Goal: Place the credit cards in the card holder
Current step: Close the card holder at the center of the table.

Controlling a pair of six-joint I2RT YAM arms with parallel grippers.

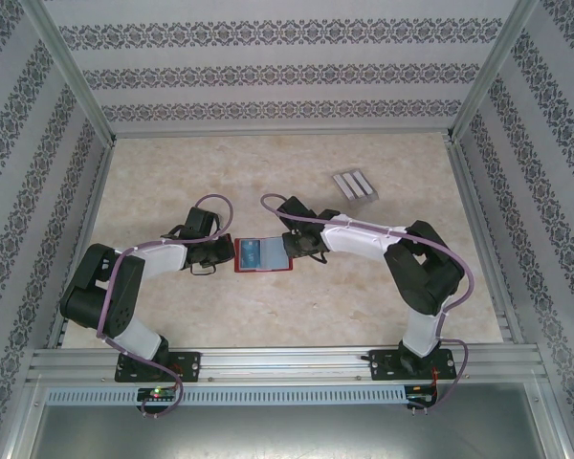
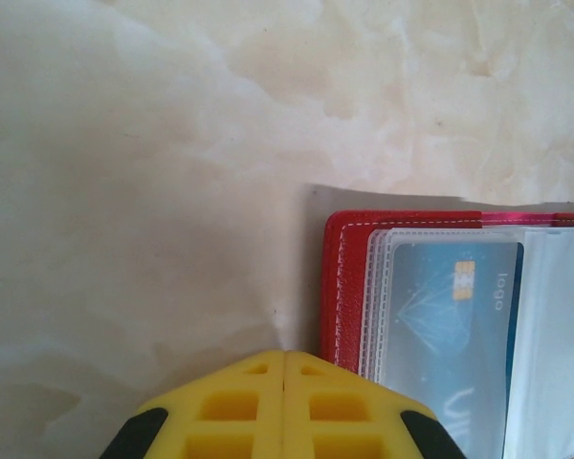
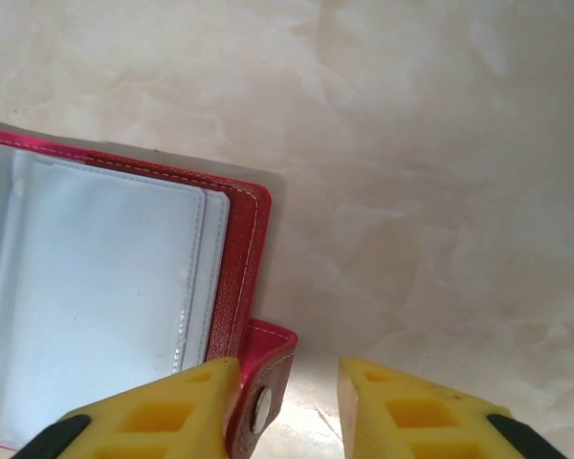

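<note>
Both arms fold inward to the open card holder, centre of the top view. Left gripper clenched just beside its left edge; right gripper released — one finger at the snap tab. Credit cards lie upper right, well apart.

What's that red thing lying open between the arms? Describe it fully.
The card holder lies open, flat on the table: red leather-like cover, pale stitching, clear pockets. One pocket holds a blue card; the other looks empty. Its snap tab sits between the open right gripper's fingers; the shut left gripper is beside the opposite edge.
</note>
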